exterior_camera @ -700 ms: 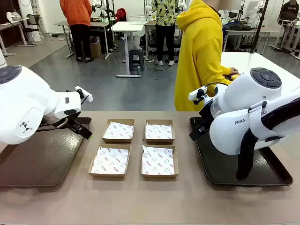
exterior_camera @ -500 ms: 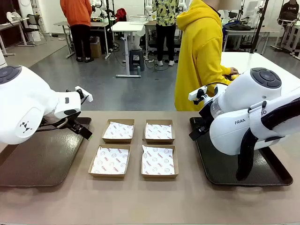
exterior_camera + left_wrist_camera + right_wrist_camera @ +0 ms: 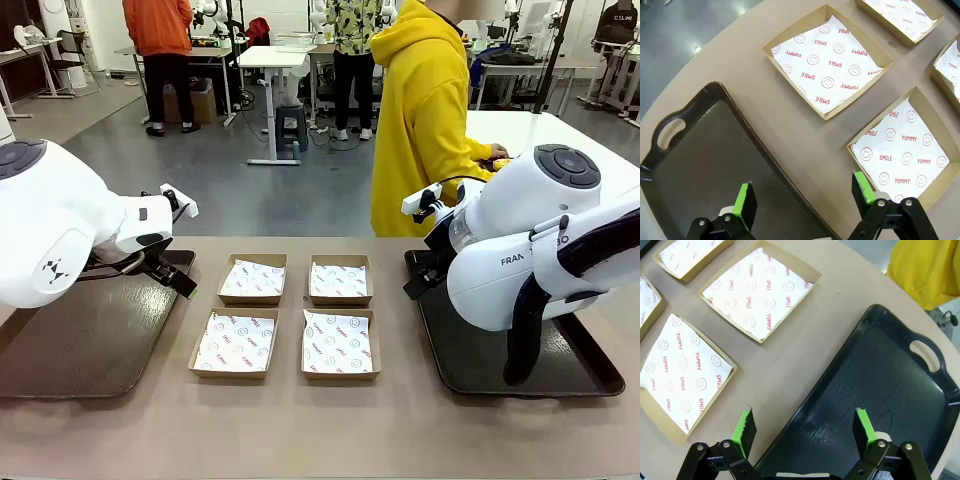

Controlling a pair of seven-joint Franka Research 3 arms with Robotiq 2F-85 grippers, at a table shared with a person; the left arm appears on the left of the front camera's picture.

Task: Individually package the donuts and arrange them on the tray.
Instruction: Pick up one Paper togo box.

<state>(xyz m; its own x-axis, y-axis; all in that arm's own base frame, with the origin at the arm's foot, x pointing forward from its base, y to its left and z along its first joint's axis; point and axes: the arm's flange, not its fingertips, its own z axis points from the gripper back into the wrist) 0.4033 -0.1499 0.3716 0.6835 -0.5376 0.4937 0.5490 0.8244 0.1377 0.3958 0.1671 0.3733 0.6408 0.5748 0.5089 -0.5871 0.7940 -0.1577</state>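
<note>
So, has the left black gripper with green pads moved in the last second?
No. The left gripper sits at the same spot over the dark plastic tray's far right corner as before.

Four lined boxes [image 3: 232,376] between trays [image 3: 90,340]; left end effector [image 3: 190,285] seemingly open.

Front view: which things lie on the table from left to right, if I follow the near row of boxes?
left tray → near-left paper-lined box → near-right paper-lined box → right tray

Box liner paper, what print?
White liner paper, red smileys plus SMILE and YUMMY text; left wrist view.
</note>
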